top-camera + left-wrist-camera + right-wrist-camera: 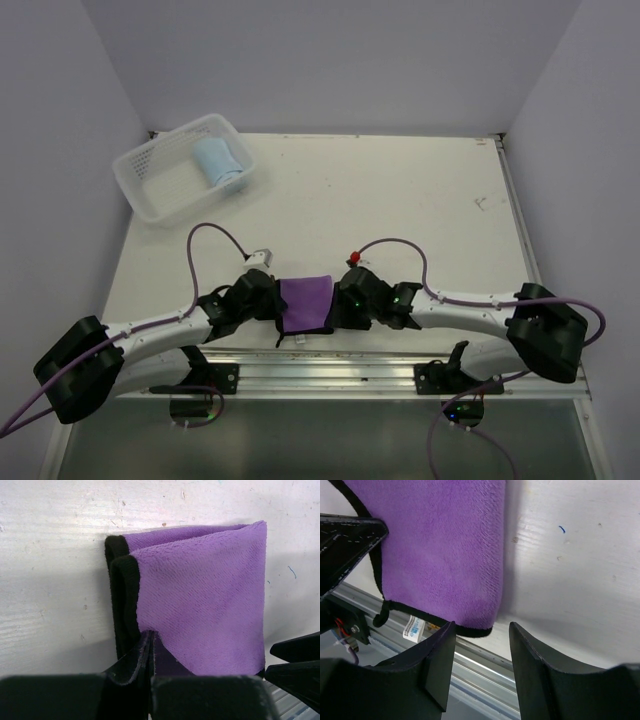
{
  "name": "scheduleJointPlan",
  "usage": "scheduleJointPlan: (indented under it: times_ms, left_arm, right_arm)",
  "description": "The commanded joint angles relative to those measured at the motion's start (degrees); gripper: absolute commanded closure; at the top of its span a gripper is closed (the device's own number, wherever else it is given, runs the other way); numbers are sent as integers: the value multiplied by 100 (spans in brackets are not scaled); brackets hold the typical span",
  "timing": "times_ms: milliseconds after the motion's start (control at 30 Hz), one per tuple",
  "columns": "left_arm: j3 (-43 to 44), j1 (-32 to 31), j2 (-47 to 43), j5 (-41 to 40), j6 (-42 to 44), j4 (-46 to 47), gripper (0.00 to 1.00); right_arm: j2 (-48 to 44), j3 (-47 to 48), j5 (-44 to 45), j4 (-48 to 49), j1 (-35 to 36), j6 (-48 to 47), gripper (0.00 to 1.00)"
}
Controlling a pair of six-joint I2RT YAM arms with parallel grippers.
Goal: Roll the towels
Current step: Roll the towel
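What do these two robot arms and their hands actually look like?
The left arm and right arm are white tubes with bulky black joints, each trailing a purple cable. The left hand and right hand are black, with two tapering fingers each.

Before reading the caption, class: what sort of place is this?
Probably a robotics lab bench: a left arm and right arm bolted to a metal rail at the near edge of a white table, plain walls around, a purple towel as prop.

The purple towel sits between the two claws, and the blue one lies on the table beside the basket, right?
Not quite. The top view shows the blue towel inside the white basket, not beside it. The rest is right.
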Motion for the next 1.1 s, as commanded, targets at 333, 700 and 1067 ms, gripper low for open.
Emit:
scheduleJointPlan:
  times_ms: [333,700,1067]
  left_arm:
    - [-22,-19,-6,-93,97,334,100]
    - [-49,-11,-15,-85,115,334,100]
    - [-93,-11,-137,-15,71,316,100]
  right_arm:
    - [536,18,-193,652,5,299,50]
    - [694,-88,-149,889,31,352,74]
    - [677,167,166,329,127,81,90]
